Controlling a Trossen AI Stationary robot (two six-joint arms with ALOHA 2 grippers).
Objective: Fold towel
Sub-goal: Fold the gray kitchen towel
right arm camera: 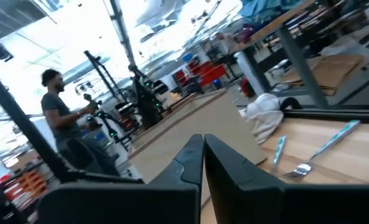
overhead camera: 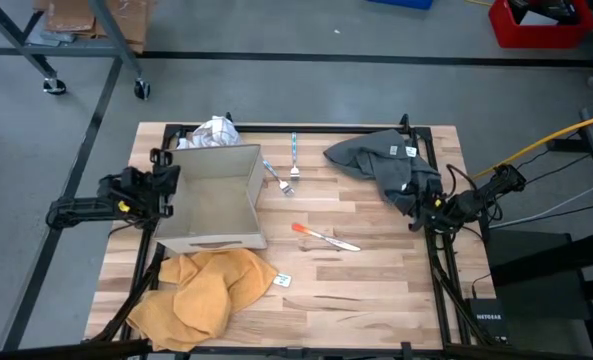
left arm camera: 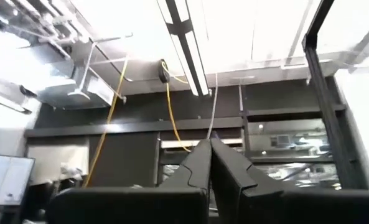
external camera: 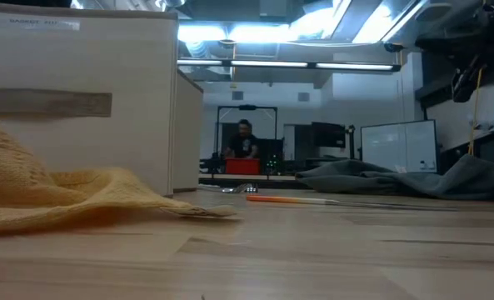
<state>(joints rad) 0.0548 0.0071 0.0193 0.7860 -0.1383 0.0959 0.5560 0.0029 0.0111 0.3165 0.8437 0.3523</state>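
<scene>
A crumpled yellow towel (overhead camera: 201, 290) lies bunched on the table's near left corner and fills the left of the low view (external camera: 55, 200). A crumpled grey towel (overhead camera: 381, 160) lies in a heap at the far right (external camera: 396, 177). My left gripper (overhead camera: 171, 185) is raised over the table's left edge beside the box; in its wrist view it is shut (left arm camera: 208, 142) and points up at the ceiling. My right gripper (overhead camera: 417, 220) is raised over the right edge, just near of the grey towel, shut (right arm camera: 203, 138) and aimed across the table.
An open white box (overhead camera: 211, 200) stands left of centre, with a white crumpled cloth (overhead camera: 214, 132) behind it. A fork (overhead camera: 281, 178), a blue-handled utensil (overhead camera: 294, 150) and an orange-handled knife (overhead camera: 321, 235) lie mid-table. A person (right arm camera: 56, 106) stands in the room beyond.
</scene>
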